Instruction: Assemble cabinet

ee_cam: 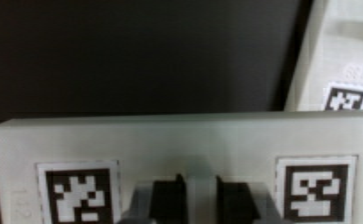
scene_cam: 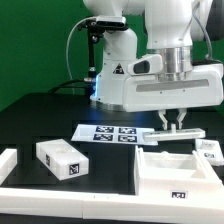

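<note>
One black table [scene_cam: 40, 115], green wall [scene_cam: 30, 40] bkgd — cabinet [scene_cam: 155, 180], marker board [scene_cam: 108, 132] atop

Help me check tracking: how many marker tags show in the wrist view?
3. One tag and another on the near white panel, flanking the claw; a third on the white part beyond. Others may be hidden.
</note>
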Controlling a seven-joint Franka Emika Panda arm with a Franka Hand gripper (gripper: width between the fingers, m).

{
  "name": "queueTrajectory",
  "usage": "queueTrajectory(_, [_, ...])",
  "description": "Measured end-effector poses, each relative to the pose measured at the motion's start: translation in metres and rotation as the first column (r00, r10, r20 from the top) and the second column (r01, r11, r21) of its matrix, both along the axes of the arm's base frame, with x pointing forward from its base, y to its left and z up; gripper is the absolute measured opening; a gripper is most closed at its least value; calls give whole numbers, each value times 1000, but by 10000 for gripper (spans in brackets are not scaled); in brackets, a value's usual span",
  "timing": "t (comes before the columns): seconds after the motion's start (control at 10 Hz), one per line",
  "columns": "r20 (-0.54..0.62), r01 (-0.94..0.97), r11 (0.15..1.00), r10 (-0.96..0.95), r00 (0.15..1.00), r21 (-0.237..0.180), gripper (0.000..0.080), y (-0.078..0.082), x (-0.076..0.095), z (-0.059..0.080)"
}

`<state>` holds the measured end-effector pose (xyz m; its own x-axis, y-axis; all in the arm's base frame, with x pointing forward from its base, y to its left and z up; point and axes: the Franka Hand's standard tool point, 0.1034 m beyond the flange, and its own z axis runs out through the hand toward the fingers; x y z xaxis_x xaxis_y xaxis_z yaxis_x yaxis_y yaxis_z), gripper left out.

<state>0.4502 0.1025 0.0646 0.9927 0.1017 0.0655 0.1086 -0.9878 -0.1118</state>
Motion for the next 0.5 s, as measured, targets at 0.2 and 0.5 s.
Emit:
queueTrajectory(0.2, [30,-380,922,383,923,-68,67,4,5,3])
queueTrajectory(0.5, [27,-548,831,553,833,-99,67,0,6,2])
